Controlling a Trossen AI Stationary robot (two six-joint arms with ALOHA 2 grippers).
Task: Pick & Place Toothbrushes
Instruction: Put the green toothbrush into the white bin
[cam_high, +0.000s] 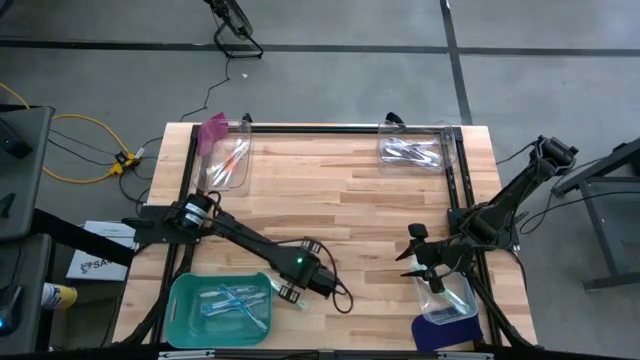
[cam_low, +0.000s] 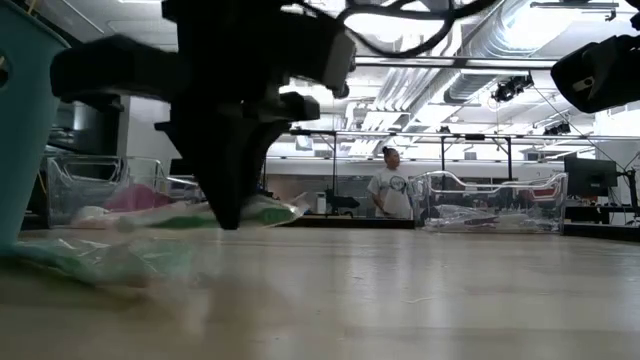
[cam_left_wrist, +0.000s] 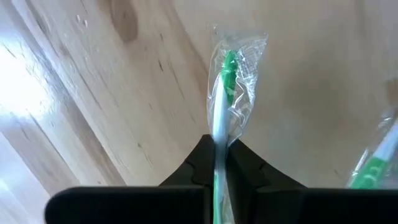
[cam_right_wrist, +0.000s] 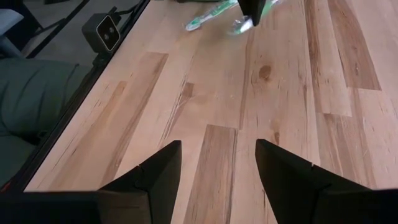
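Left hand (cam_left_wrist: 219, 165) pinching crinkly-wrapped green toothbrush (cam_left_wrist: 225, 81), pale wood-plank table (cam_left_wrist: 112, 93)

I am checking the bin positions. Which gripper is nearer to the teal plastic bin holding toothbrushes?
Left. The left gripper is just beside the teal plastic bin, its fingers shut on a green wrapped toothbrush. The right gripper hangs open, farther across the table.

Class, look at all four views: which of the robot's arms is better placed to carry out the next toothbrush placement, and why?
Probably the left. Its pincer is shut on a wrapped green toothbrush, close beside the teal bin. The right pincer is open and empty over bare wood near the table's right side.
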